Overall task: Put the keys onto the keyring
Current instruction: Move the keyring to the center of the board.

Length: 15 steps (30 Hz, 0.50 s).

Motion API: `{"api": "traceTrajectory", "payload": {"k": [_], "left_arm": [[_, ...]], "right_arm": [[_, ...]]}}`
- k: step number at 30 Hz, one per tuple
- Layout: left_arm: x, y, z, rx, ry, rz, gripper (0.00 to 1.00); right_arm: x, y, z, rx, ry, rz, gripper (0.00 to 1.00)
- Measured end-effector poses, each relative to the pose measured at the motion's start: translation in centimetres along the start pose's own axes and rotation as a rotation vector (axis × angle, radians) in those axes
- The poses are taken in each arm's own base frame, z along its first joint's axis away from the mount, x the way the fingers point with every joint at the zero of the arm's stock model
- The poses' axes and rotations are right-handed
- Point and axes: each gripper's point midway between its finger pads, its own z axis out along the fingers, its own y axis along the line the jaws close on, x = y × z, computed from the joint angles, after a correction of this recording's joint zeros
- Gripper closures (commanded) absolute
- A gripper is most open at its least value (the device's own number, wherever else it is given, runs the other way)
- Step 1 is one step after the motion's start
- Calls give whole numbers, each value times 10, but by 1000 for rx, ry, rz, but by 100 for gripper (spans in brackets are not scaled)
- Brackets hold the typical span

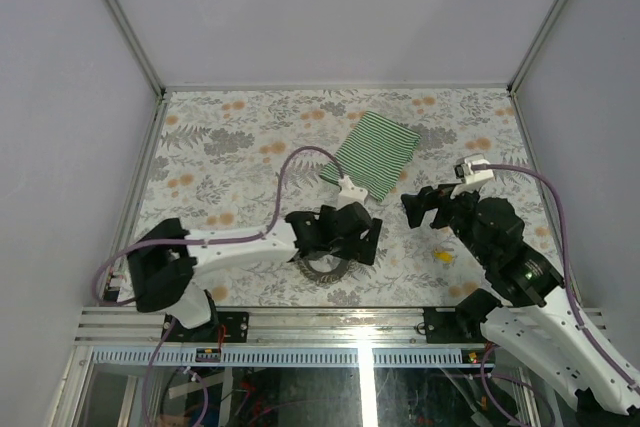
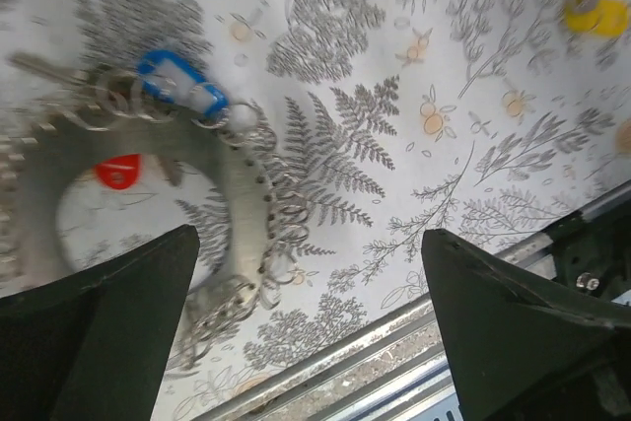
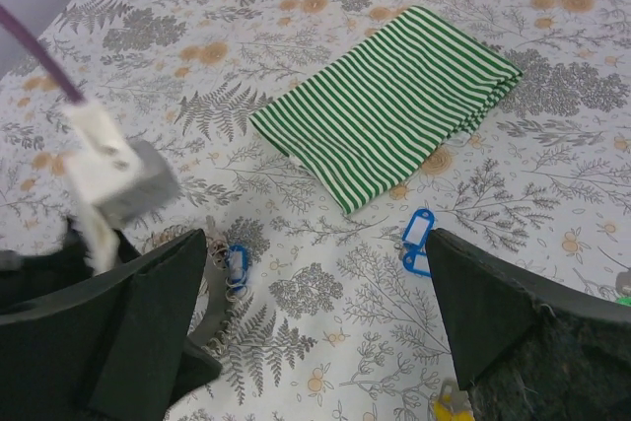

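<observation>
From above, the left tool [image 1: 352,235] sat over the keyring [image 1: 328,269], near the front edge of the patterned surface [image 1: 230,137], and covered most of the ring. Only a grey arc showed below it. The left wrist view filled in what was hidden. The tool was spread wide with nothing between its fingers [image 2: 99,332], and the keyring's band and coil lay under the left finger. A blue key [image 2: 182,84] lay against the top of the ring among small metal loops. A red key [image 2: 118,171] showed inside the ring's opening, though the blur hid whether it was attached. The yellow key [image 2: 596,15] lay well apart, and from above it was just beside the right arm.

The right tool [image 3: 315,239] was also spread wide and held nothing. Only its camera caught two loose blue keys [image 3: 417,242] on the surface, near the front corner of the green-and-white striped cloth [image 3: 389,105]. The overhead view did not show them.
</observation>
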Motion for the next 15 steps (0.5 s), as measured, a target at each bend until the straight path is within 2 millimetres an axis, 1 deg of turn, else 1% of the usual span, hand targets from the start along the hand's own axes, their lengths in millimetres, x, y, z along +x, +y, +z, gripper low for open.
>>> {"api": "traceTrajectory", "payload": {"k": [3,5,7,9,10,11,13,15], "left_arm": [[-22,8,-31,20,-127,-12,1],[-37,15,-51,40,-198,-29,6],[-55,28,-66,44,-257,-60,12],[-67,52,-70,16,-293,-97,17],[-68,63,-70,-1,-297,-111,20],[-69,80,-68,-26,-296,-134,21],[-63,107,-64,-63,-276,-172,23],[-53,134,-60,-96,-247,-216,24]], "right_arm": [[2,-3,-2,18,5,9,1],[5,-4,0,27,20,11,1],[10,-4,3,30,40,14,1],[16,-2,8,24,71,17,1],[20,0,10,18,88,17,1],[25,1,14,12,109,19,1],[32,5,18,-1,141,23,1],[39,9,23,-18,175,29,1]]}}
